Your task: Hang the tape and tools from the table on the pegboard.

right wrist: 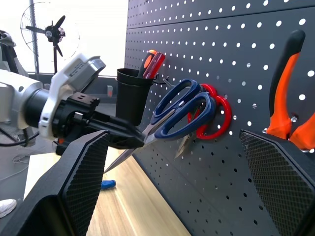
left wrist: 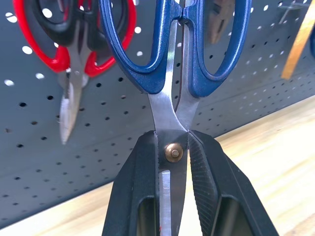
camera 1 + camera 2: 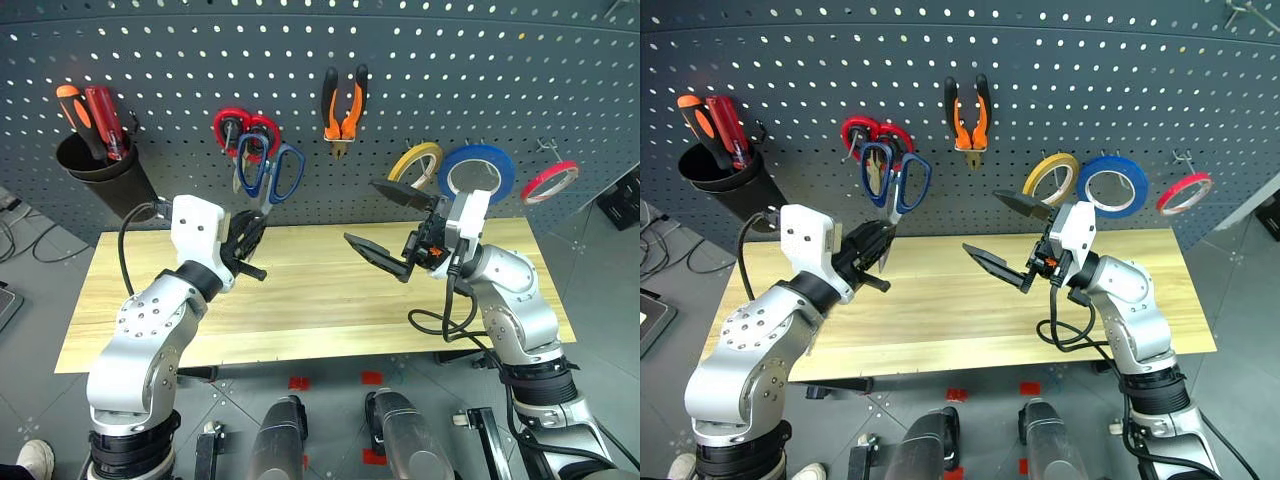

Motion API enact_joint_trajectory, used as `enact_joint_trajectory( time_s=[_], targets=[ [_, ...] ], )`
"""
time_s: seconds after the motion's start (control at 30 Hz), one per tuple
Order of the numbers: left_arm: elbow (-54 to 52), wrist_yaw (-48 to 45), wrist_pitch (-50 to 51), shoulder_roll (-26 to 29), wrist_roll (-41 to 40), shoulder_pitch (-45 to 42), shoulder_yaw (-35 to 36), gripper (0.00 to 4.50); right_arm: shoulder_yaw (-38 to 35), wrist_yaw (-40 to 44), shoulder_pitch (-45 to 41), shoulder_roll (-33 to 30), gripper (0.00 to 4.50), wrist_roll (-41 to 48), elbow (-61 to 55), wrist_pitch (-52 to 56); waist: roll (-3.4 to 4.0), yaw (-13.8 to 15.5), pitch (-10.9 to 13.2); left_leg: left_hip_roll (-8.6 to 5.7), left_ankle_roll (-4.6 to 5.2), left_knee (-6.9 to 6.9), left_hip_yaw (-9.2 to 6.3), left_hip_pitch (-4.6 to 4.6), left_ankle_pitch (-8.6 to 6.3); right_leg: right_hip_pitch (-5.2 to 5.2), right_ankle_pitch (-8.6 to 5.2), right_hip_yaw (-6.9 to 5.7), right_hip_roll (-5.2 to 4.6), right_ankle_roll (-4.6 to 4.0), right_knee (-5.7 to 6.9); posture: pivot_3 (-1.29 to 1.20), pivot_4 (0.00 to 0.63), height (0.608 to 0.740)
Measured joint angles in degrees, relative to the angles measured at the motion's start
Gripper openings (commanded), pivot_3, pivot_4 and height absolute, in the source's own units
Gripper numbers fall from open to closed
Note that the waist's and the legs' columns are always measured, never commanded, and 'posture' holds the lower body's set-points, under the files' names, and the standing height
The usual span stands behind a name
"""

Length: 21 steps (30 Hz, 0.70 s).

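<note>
Pegboard (image 3: 450,70): dark grey perforated panel behind the table (image 3: 300,300) of pale wood planks.

Hung items, from the robot's left to its right: black cup (image 3: 100,170) holding an orange and a red screwdriver (image 3: 95,115); red-handled scissors (image 3: 232,125); pliers (image 3: 343,105) with orange-and-black handles; thin yellow tape roll (image 3: 414,160); wide blue tape roll (image 3: 477,172); thin red tape roll (image 3: 548,181).

Blue-handled scissors (image 2: 184,59): held handles up in front of the pegboard, overlapping the red-handled scissors, blades pointing down. Whether the handles rest on a hook cannot be told.

Left gripper (image 2: 173,162): fingers clenched on the blue-handled scissors at the pivot screw, one finger on each side of the blades.

Right gripper (image 3: 385,225): released, jaws spread wide, nothing between them, raised above the table below the pliers, aimed toward the left gripper.

Blue-handled screwdriver (image 1: 108,184): lying on the table, seen in the right wrist view between that gripper's fingers
</note>
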Motion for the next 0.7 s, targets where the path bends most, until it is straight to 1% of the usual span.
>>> enact_joint_trajectory(
  time_s=[0.17,0.4,0.57,0.7],
  targets=[
    [-4.20,1.62,1.78,-0.63,-1.55,1.35,-0.21,0.55,-0.06,-0.55,0.57,-0.28,4.50,-0.03,-0.11,0.00,0.00,-0.05,-0.01,0.00,0.01,0.03,0.00,0.00,-0.01,0.00,0.00,0.01,0.00,0.00,0.04,-0.14,0.221,0.740],
    [-8.66,5.48,6.16,-1.42,-3.68,1.09,-0.06,0.55,-0.08,-0.80,0.89,-0.67,4.50,0.02,-0.13,0.00,-0.01,-0.04,-0.10,0.00,0.02,0.09,-0.01,0.00,-0.01,0.01,0.00,0.02,0.01,0.00,0.15,-0.14,0.221,0.740],
    [-14.57,8.55,11.13,-1.76,-6.50,1.04,2.57,0.55,-0.20,-0.59,1.97,-1.01,4.50,0.07,-0.27,0.00,0.00,-0.03,-0.16,0.00,0.02,0.13,-0.02,0.01,-0.01,0.00,0.00,0.01,0.01,0.00,0.42,-0.09,0.229,0.740],
    [-18.14,10.58,15.29,-0.93,-8.90,-0.10,6.68,0.55,-0.23,-0.47,2.06,-1.01,4.50,0.11,-0.29,0.00,0.01,0.09,-0.17,0.00,0.02,0.25,-0.06,0.01,-0.01,0.02,0.00,-0.01,0.03,0.00,0.44,-0.07,0.228,0.740]
  ],
)
